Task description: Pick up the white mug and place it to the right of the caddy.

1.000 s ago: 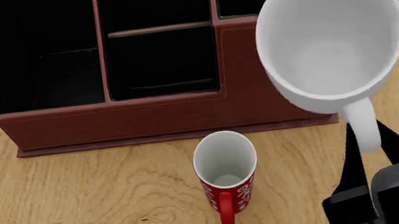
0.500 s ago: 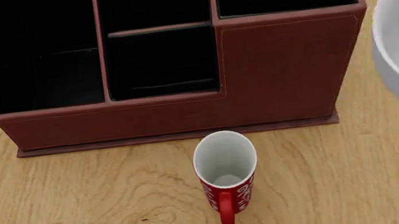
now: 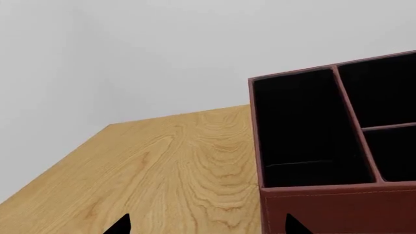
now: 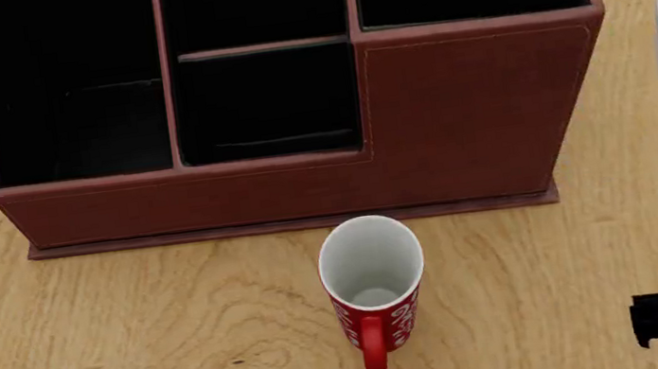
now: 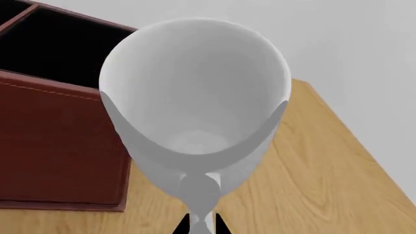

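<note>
R pincer (image 5: 201, 225) nearest the wrist cam, clamped on the handle of the white mug (image 5: 195, 92), so the mug hangs upright, mouth up, off the table (image 5: 325, 161). Mug sits just right of the caddy (image 5: 58, 141), past its tall corner section; prob. held clear so it can be set down beside it. Red mug (image 4: 372, 279) stands in front of caddy, untouched. L pincer (image 3: 204, 225): only tips show, apart, nothing between.
</note>
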